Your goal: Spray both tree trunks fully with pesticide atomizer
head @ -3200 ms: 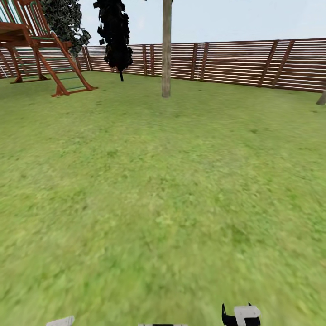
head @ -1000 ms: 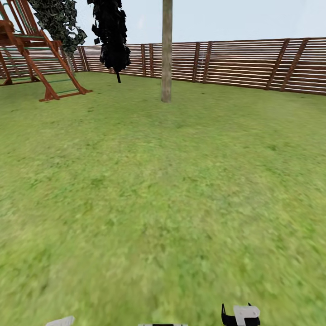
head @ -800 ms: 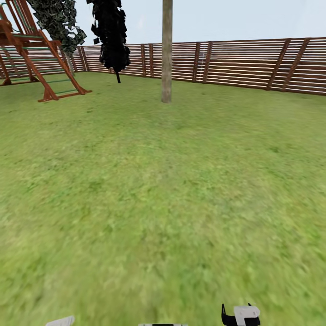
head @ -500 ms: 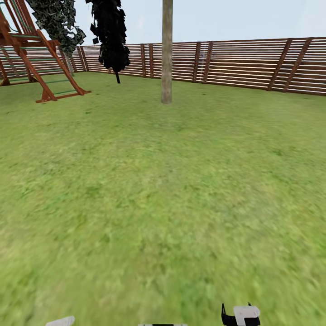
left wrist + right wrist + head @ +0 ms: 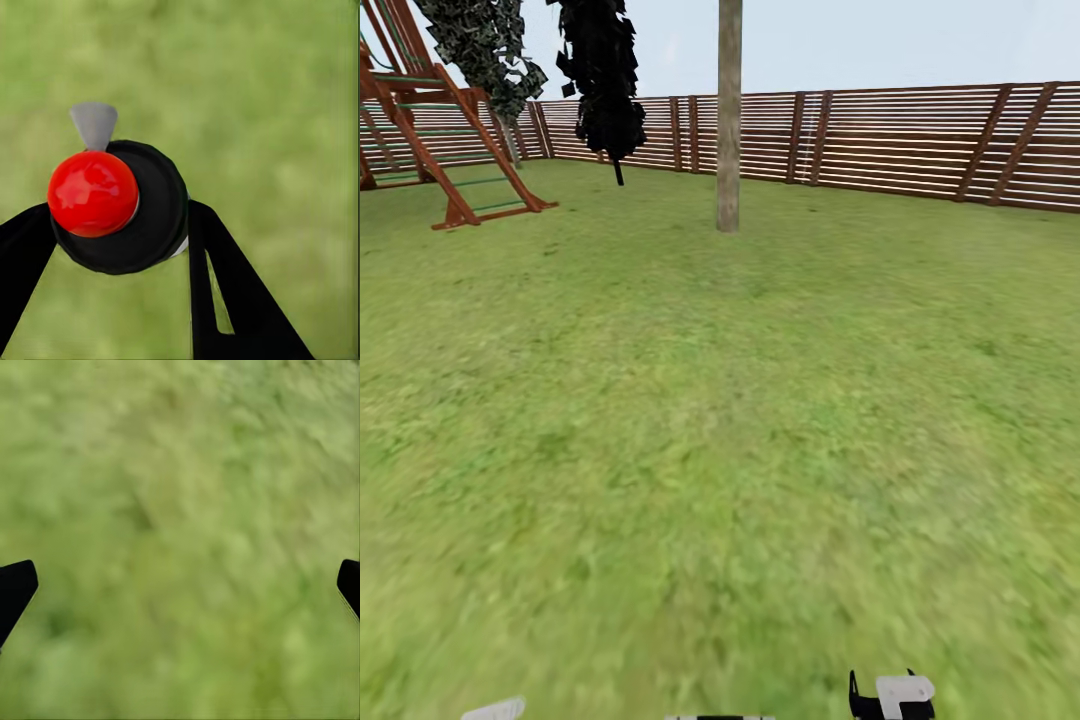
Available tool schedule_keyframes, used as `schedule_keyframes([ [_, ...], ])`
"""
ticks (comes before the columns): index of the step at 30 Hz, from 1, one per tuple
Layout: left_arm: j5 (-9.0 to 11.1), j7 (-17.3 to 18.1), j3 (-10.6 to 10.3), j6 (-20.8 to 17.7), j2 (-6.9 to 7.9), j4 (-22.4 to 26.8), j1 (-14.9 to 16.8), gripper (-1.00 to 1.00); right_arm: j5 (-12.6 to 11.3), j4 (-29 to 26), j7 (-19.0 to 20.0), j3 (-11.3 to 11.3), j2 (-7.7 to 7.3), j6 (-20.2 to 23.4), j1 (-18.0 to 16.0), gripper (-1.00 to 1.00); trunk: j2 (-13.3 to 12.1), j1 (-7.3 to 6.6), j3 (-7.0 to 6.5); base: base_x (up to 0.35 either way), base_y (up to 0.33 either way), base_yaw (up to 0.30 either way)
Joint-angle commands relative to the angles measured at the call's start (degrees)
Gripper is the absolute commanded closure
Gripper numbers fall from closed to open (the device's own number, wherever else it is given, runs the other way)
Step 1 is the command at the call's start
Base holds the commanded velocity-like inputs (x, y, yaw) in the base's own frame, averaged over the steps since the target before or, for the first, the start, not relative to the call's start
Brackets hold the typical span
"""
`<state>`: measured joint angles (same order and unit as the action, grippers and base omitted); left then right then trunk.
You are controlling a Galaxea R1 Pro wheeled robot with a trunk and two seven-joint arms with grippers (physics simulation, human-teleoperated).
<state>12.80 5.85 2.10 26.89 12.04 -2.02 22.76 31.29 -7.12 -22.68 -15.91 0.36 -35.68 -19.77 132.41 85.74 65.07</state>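
In the left wrist view the pesticide atomizer (image 5: 94, 191) shows from above: a red round button on a black cap with a grey nozzle. My left gripper (image 5: 116, 225) is shut on it, a black finger on each side, over blurred grass. My right gripper (image 5: 180, 585) hangs open above the lawn, its fingertips far apart with nothing between them. In the head view a thick pale tree trunk (image 5: 728, 130) rises straight ahead, far across the garden lawn (image 5: 720, 420); its foliage is out of frame. No mist shows.
A black cypress-like tree (image 5: 600, 80) stands left of the trunk. A red-brown wooden play frame (image 5: 450, 140) with dark green foliage (image 5: 485, 40) behind it is at far left. The slatted fence (image 5: 900, 140) closes the back. Open grass lies between me and the trunk.
The whole head view has shifted: the trunk's base sits lower and the play frame has slid left, so the camera has rolled forward. Arm parts at the bottom edge are unchanged.
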Motion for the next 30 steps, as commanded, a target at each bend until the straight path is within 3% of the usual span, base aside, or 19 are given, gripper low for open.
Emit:
schedule_keyframes([
  [1, 0.0, 0.0, 0.0, 0.0, 0.0, 0.0, 0.0, 1.0, 0.0, 0.0, 0.0, 0.0, -0.01, 0.0, 0.0, -1.0, 0.0, 0.0, 0.0, 0.34, 0.0, 0.0],
  [30, 0.0, 0.0, 0.0, 0.0, 0.0, 0.0, 0.0, 1.0, 0.0, 0.0, 0.0, 0.0, 0.0, 0.0, 0.0, -1.0, 0.0, 0.0, 0.0, 0.34, 0.0, 0.0],
])
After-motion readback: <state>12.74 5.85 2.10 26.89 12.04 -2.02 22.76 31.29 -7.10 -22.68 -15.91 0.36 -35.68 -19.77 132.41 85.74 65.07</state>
